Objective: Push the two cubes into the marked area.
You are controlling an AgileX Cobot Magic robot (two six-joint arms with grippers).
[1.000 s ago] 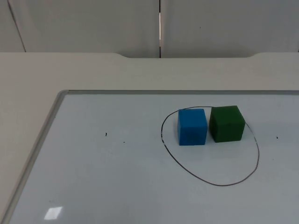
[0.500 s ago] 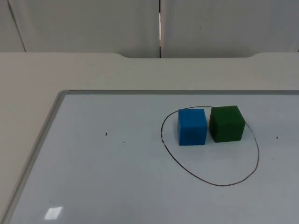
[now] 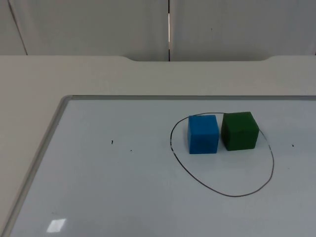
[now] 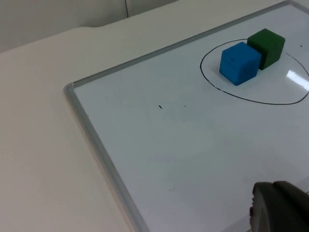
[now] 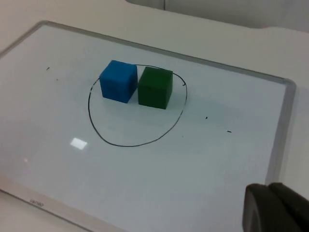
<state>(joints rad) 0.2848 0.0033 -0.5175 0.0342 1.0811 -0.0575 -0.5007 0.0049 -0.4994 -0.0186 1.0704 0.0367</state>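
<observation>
Where the oval (image 3: pixel 222 155) runs, both cubes (image 3: pixel 203 134) sit (side by side).

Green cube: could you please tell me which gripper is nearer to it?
Right, probably. The right gripper faces the green cube across open board; from the left gripper it sits beyond the blue cube, farther off.

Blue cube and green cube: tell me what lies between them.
Nothing: in the top view the blue foam cube and the green foam cube sit side by side, nearly touching.
</observation>
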